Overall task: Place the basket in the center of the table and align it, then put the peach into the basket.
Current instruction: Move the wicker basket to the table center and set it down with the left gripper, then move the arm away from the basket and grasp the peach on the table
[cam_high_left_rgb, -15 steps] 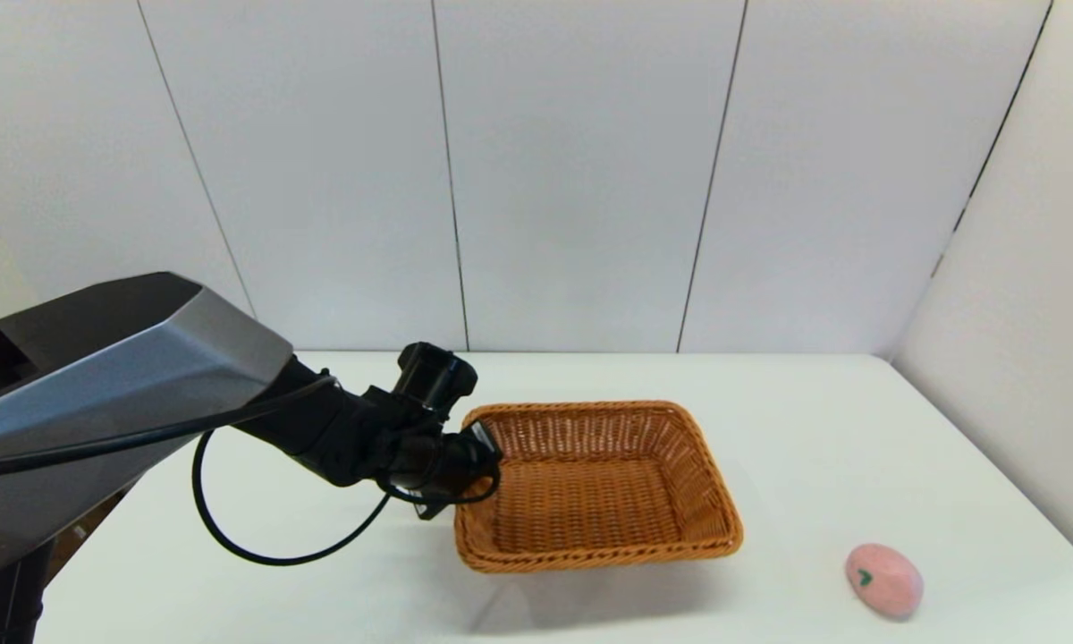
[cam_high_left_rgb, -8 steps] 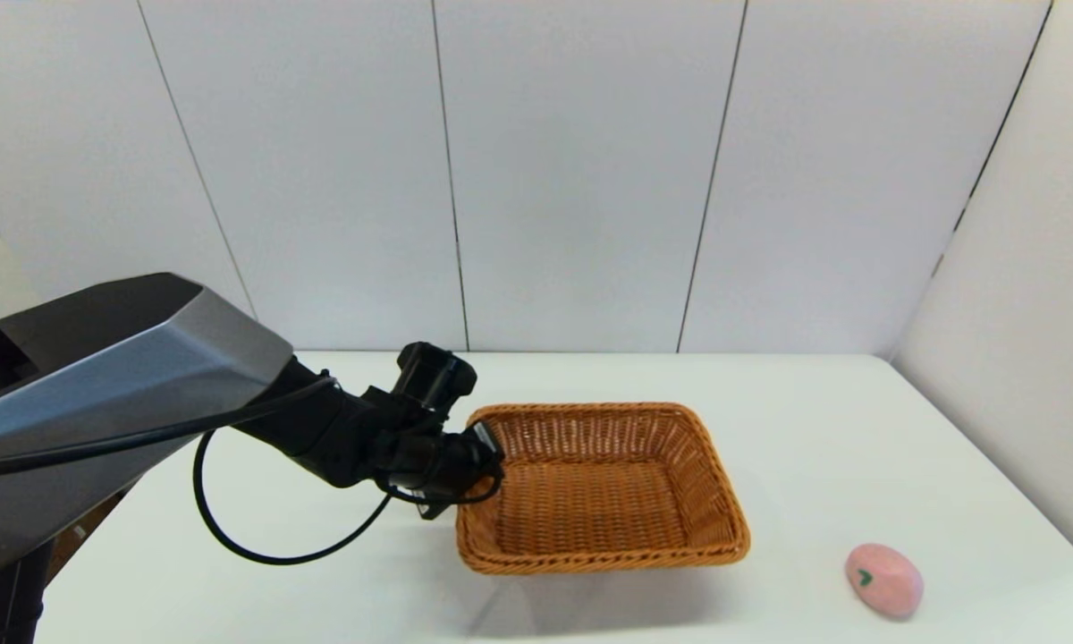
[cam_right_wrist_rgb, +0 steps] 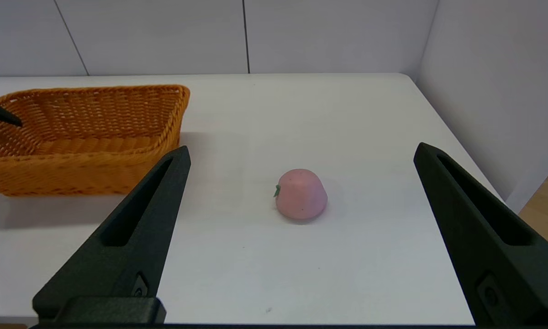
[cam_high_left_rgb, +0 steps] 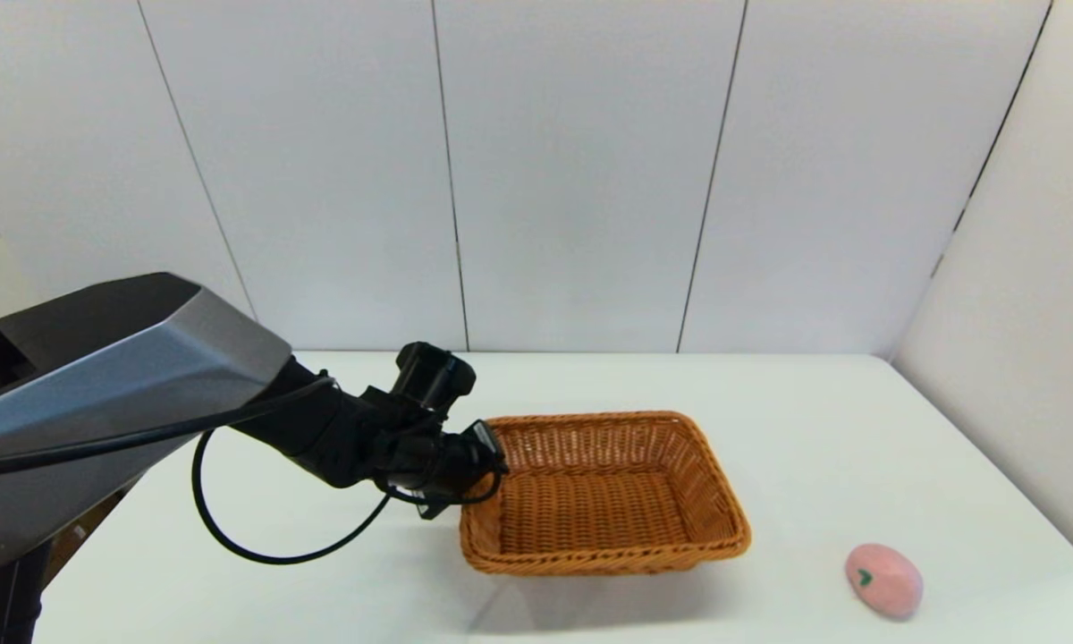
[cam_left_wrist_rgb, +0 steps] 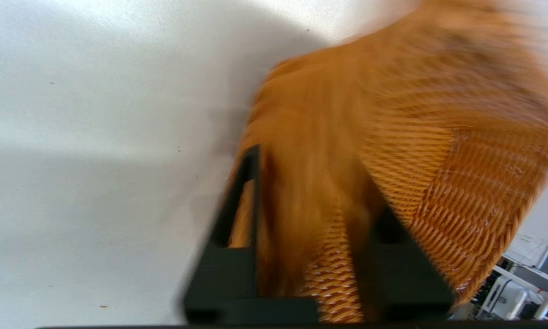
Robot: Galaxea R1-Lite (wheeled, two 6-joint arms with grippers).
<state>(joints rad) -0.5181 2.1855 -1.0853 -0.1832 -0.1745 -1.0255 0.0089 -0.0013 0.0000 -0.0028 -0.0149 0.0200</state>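
Left gripper [cam_high_left_rgb: 487, 465]: I log it letting go of the left end wall of the rectangular orange-brown woven wicker basket [cam_high_left_rgb: 604, 492], one black finger [cam_left_wrist_rgb: 237, 205] outside the weave and one inside, partly open with the wicker between them.

Basket: near the middle of the plain white table [cam_high_left_rgb: 823, 447], its long sides running across my view. Against the picture a second ago, its far rim sits lower and its right end has swung slightly toward me; its left corner reads as lowered, though I cannot confirm contact underneath.

Small pale-pink egg-shaped peach [cam_high_left_rgb: 883, 580]: on the table near the front right, well apart from the basket, unmoved.

Right gripper [cam_right_wrist_rgb: 301, 237]: spread wide, holding nothing, over the table with the peach between the lines of its fingers but farther off.

Hard to read: left wrist view smeared by motion; basket there partly an orange blur, its weave clear in places.
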